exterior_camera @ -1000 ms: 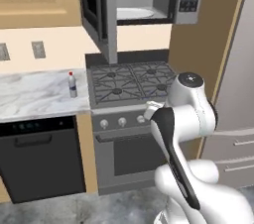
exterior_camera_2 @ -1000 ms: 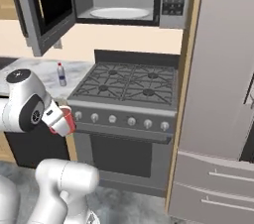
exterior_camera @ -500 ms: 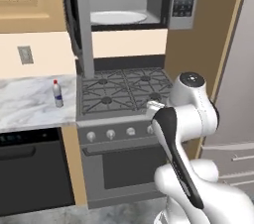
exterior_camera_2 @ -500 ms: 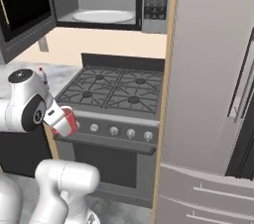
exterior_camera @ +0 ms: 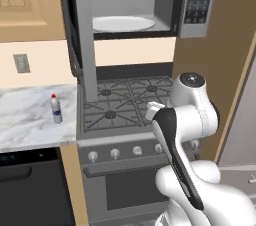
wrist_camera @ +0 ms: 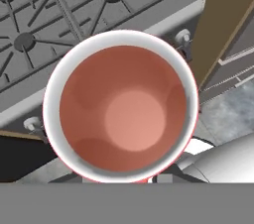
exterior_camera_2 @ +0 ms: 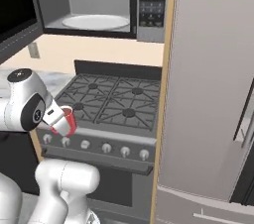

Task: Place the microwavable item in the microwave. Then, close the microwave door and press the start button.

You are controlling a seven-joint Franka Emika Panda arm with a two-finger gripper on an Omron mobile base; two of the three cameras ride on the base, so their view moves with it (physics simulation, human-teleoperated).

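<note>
A: Our whole picture has slid over the last second. That is our base driving, not the kitchen moving: the stove that sat about mid-frame in the left base view now sits lower and looks larger, and the microwave has grown to fill the top of both base views.

B: So we are closing on it with the red cup in hand. In the right base view it hangs at the left, just before the stove's front edge, low beside the arm's white elbow.

A: And the gripper? Its fingers are mostly hidden by the cup in the hand view, so we cannot see the jaws well there. Still, the cup hangs in the air at the hand, and in the hand view its open mouth stares straight at us, so we judge the jaws pinched on it.

B: The microwave door stands swung open at upper left of the left base view, and the turntable plate lies bare inside. We judge the lift up into the cavity comes next.

A: Around us: marble counter at left with a small bottle standing on it, and at right a tall grey fridge behind a brown panel
</note>
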